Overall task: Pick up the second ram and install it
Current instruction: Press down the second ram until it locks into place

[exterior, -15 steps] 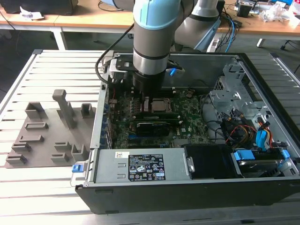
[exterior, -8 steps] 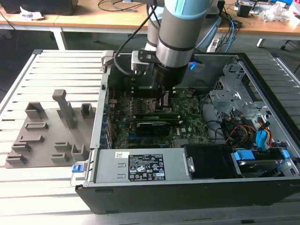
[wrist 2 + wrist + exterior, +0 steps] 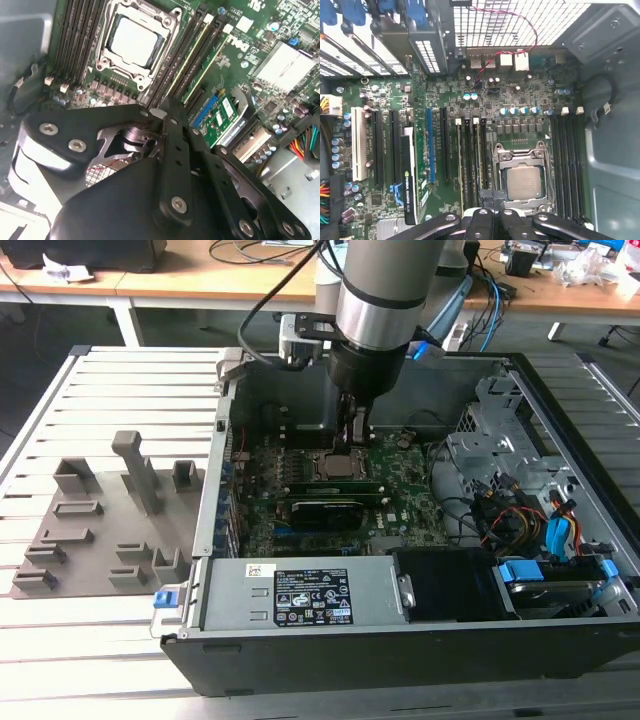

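The second ram [image 3: 480, 155] is a narrow green stick standing on edge in a motherboard slot beside the CPU socket [image 3: 522, 182]. In the second wrist view the second ram [image 3: 194, 57] runs straight up to my fingertips. My gripper [image 3: 167, 105] is shut, its tips meeting over the near end of that stick; I cannot tell whether they touch it. In the exterior view my gripper [image 3: 352, 445] reaches down into the open computer case [image 3: 215, 540], just behind the socket [image 3: 338, 464]. In the first wrist view my gripper [image 3: 492, 196] sits at the slot's end.
Another green stick [image 3: 212, 55] stands two slots farther from the socket. A black graphics card [image 3: 325, 512] lies in front of the sticks. A power supply [image 3: 300, 592], a cable bundle [image 3: 520, 520] and drive bays crowd the case. A grey fixture tray [image 3: 100, 520] sits at the exterior view's left.
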### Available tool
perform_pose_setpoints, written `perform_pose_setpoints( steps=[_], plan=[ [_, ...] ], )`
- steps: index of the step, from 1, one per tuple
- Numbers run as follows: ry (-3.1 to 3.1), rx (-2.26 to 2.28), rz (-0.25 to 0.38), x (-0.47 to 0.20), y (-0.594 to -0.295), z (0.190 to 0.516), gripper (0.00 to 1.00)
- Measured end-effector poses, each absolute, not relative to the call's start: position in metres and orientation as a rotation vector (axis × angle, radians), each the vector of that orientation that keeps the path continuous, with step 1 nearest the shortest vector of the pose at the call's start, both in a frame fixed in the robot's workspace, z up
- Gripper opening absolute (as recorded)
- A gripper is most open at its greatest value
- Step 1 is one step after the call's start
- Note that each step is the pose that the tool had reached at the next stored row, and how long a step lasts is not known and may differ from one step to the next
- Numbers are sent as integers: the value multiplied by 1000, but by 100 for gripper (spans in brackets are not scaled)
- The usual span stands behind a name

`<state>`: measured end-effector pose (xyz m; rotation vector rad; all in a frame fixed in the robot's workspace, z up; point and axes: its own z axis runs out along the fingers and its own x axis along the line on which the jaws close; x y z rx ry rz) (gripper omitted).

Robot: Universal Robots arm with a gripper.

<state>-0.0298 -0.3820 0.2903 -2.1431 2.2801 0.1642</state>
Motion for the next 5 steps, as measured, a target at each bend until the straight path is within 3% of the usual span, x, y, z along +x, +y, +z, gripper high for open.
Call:
perform_pose_setpoints(
  steps=[5],
  plan=[
    [2280, -2143, 164, -30, -382, 291, 11]
  ],
)
